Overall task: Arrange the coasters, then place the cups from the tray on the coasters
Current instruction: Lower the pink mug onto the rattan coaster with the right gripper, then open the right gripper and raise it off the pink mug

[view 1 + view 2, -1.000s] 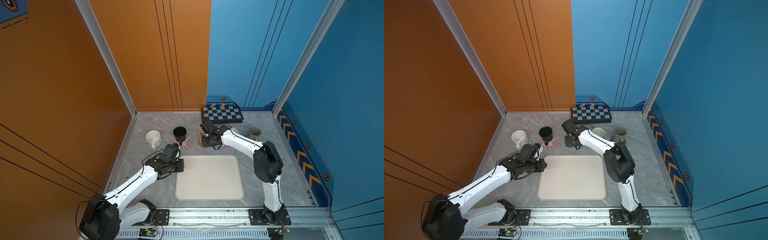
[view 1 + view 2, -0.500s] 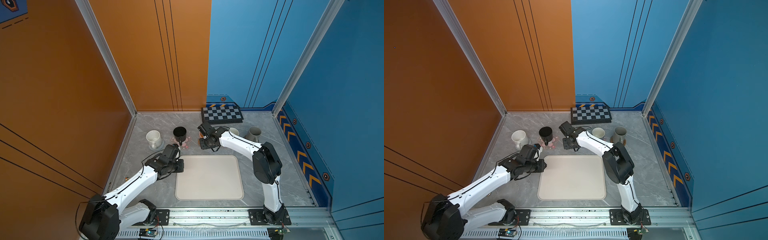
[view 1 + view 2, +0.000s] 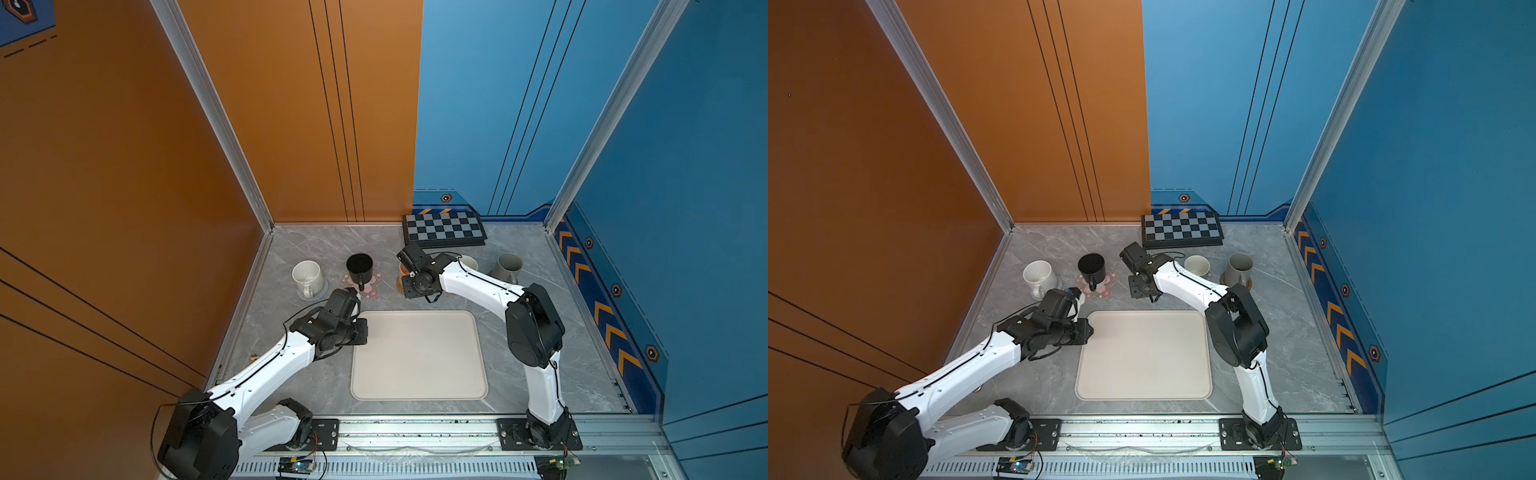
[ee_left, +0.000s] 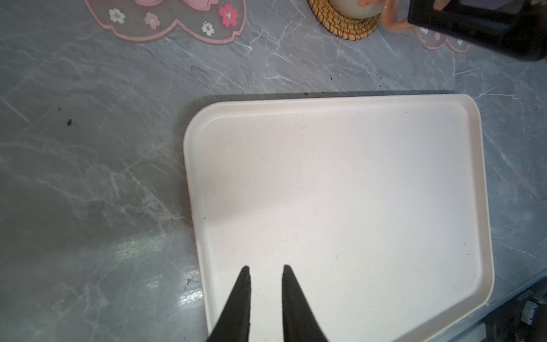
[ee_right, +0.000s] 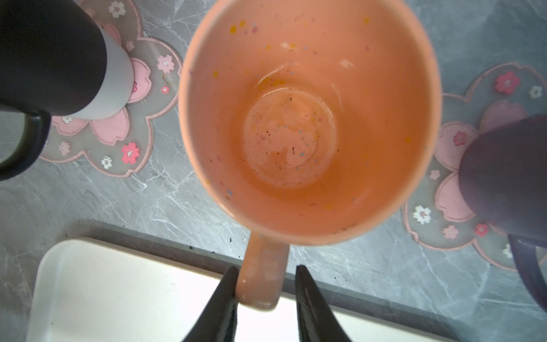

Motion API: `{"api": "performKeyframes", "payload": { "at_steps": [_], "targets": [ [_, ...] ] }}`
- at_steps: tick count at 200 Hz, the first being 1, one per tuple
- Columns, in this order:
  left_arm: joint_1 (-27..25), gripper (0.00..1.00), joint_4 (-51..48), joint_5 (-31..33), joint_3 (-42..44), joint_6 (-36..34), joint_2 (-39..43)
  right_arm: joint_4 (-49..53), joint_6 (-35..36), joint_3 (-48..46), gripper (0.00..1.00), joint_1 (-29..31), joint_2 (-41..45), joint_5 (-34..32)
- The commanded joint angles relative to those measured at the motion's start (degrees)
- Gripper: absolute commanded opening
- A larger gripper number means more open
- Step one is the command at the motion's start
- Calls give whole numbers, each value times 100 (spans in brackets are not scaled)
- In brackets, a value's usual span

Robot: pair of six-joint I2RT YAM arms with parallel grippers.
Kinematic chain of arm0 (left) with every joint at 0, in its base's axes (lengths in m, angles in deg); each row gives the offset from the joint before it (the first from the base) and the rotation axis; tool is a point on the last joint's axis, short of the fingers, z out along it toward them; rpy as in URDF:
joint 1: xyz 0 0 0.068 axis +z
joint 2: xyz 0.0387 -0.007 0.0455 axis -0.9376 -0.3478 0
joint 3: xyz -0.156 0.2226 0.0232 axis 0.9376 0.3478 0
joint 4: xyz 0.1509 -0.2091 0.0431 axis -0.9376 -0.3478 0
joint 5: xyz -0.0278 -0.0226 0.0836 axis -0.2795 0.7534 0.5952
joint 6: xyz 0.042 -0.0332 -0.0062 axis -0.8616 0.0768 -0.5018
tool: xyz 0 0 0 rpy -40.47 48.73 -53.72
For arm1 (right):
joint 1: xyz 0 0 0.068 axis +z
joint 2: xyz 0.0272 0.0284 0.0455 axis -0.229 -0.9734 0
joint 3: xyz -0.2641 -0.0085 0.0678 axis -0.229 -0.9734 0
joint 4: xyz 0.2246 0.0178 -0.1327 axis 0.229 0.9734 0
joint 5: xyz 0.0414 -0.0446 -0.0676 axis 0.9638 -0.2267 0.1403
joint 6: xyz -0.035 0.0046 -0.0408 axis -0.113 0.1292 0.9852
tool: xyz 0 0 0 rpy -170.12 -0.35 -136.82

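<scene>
- While upright on the straw coaster (image 4: pixel 352 29), the peach mug (image 5: pixel 307 118) is seen with handle (image 5: pixel 262 275) pointed at the tray (image 4: pixel 340 192).
- That handle is straddled by the spread right gripper (image 5: pixel 266 268), one finger touching.
- Over the tray, the left gripper (image 4: pixel 265 268) is held narrowly parted.

Left pincer (image 4: pixel 264 268) slightly parted, right pincer (image 5: pixel 266 268) wider

cups (image 3: pixel 359 266): 5 | coasters (image 4: pixel 165 26): 5 | tray (image 3: pixel 417 353): 1 | checkered board (image 3: pixel 442 228): 1 | arms (image 3: pixel 274 365): 2
</scene>
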Motion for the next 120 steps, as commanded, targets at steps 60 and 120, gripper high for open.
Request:
{"api": "performKeyframes", "payload": {
  "at_steps": [60,120],
  "targets": [
    [-22,22,-137,22,-77,-24,64,307,166,-146,43,8,578,-14],
    [57,26,-782,580,-748,-574,63,542,462,-779,47,-28,1780,-365]
  ]
}}
